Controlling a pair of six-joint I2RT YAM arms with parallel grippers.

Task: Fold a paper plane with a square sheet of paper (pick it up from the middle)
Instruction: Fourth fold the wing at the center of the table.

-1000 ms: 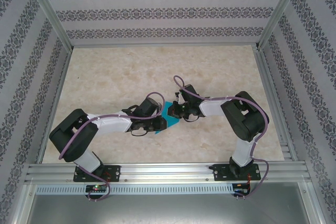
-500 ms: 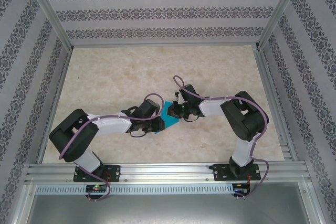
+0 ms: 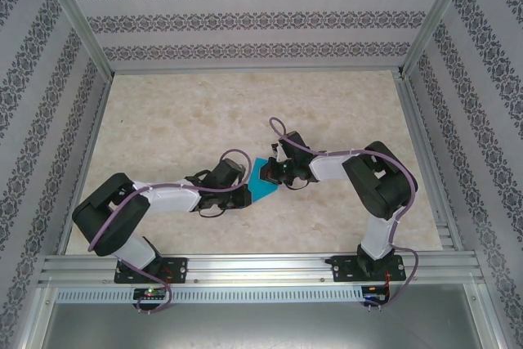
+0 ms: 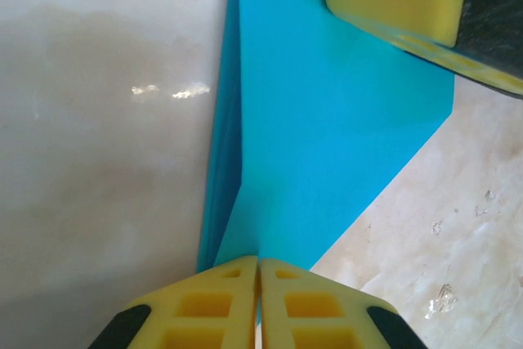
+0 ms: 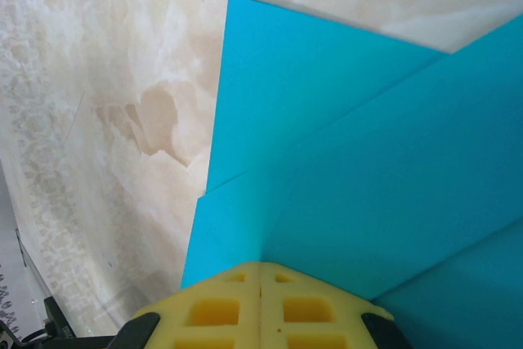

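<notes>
Paper (image 3: 261,184), folded, runs near-to-far, point toward the near left. Left gripper (image 4: 258,264) and right gripper (image 5: 260,267) clamp its edges, the right fully closed, the left still closing. Wrist views reveal layered flaps.

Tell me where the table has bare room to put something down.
Free: the far half of the table, along the back wall, and the near strip between the arm bases. Crowded: the middle, where left gripper and right gripper pinch the teal paper.

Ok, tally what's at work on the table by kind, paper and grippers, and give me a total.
folded teal paper: 1
grippers: 2, the left gripper and the right gripper, the left closing and the right shut on the paper
total: 3
</notes>
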